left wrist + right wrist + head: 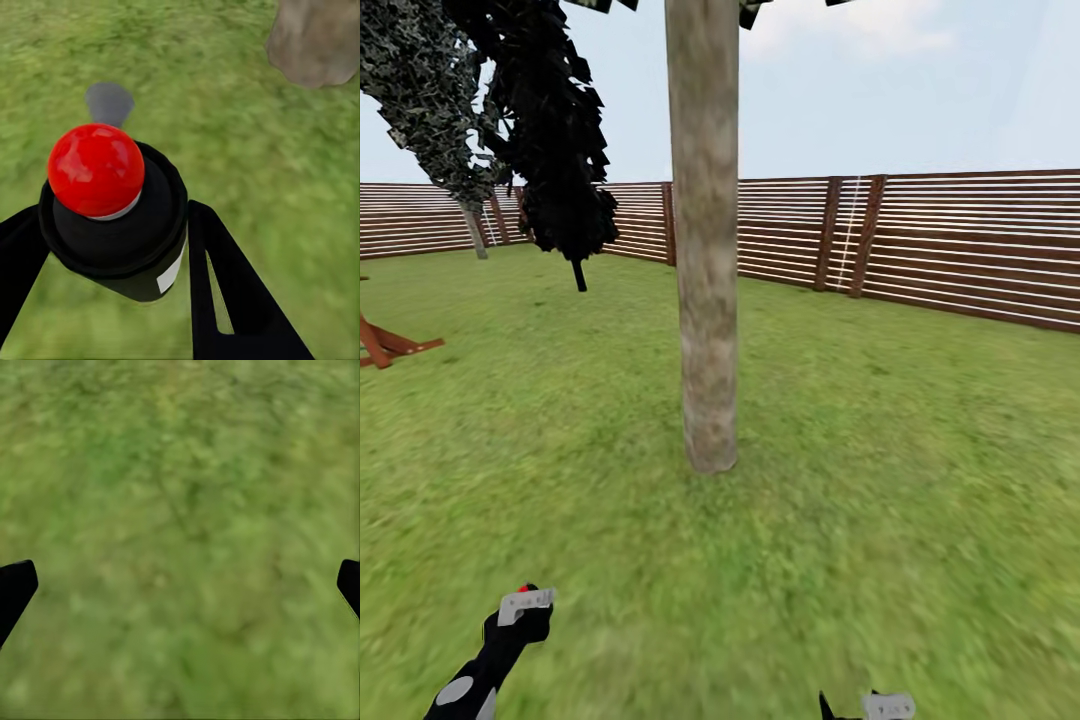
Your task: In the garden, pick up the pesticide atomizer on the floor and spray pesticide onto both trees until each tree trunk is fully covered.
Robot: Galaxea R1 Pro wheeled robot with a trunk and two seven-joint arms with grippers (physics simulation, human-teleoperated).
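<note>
My left gripper (112,255) clamps the black, red-capped pesticide atomizer (112,217), long axis along my fingers, cap toward the wrist camera. Right gripper (180,585) spread, empty. Pale mottled trunk (705,250) ahead.

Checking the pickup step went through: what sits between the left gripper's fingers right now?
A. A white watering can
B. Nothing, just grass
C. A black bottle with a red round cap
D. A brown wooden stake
C: in the left wrist view the left gripper has its black fingers on either side of the black, red-capped atomizer, above the grass.
</note>
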